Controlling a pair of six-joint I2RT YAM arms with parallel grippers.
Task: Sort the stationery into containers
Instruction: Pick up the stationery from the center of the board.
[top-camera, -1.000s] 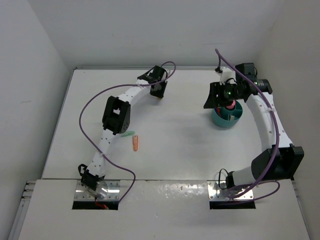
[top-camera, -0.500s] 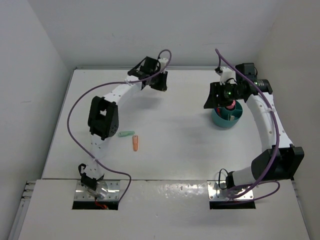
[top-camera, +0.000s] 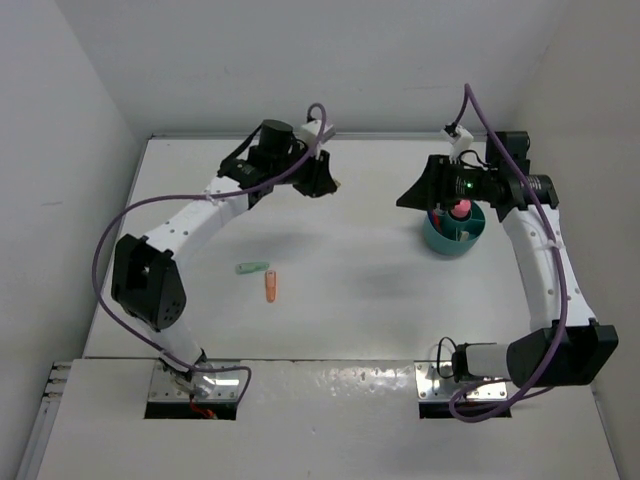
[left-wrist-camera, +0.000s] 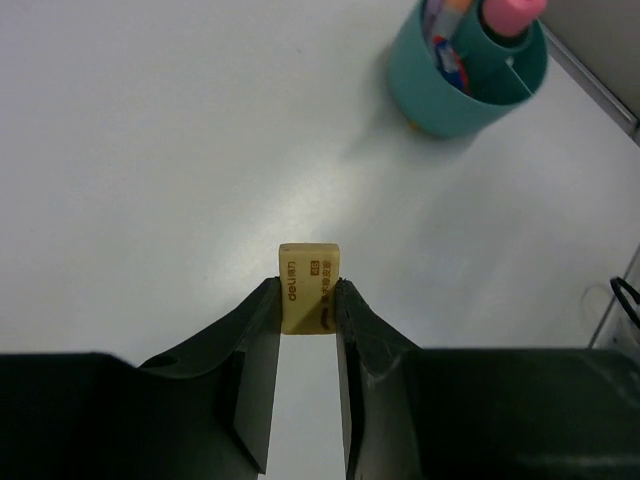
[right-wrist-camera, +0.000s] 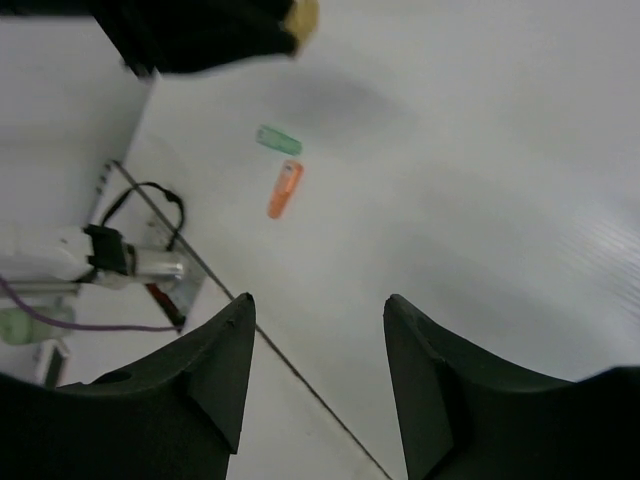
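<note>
My left gripper (left-wrist-camera: 307, 285) is shut on a small yellowish eraser (left-wrist-camera: 308, 268) and holds it above the bare table at the back centre (top-camera: 320, 183). The teal cup (left-wrist-camera: 468, 80) stands off to its right (top-camera: 453, 232). A pink-capped marker (left-wrist-camera: 510, 12) and some pens stand in the cup's divided sections. My right gripper (right-wrist-camera: 318, 300) is open with nothing between its fingers. It hangs just left of the cup (top-camera: 408, 198). A mint-green stub (top-camera: 253, 268) and an orange stub (top-camera: 270, 287) lie side by side on the left middle of the table.
Both stubs, the green one (right-wrist-camera: 278, 140) and the orange one (right-wrist-camera: 284, 190), show far below in the right wrist view. So does the table's front seam with a metal mounting plate (right-wrist-camera: 150, 268). White walls close in the table on three sides.
The left arm has swung its elbow out to the left and risen, its gripper staying near the back centre with the eraser. The right gripper has lifted and tilted away from the cup.
</note>
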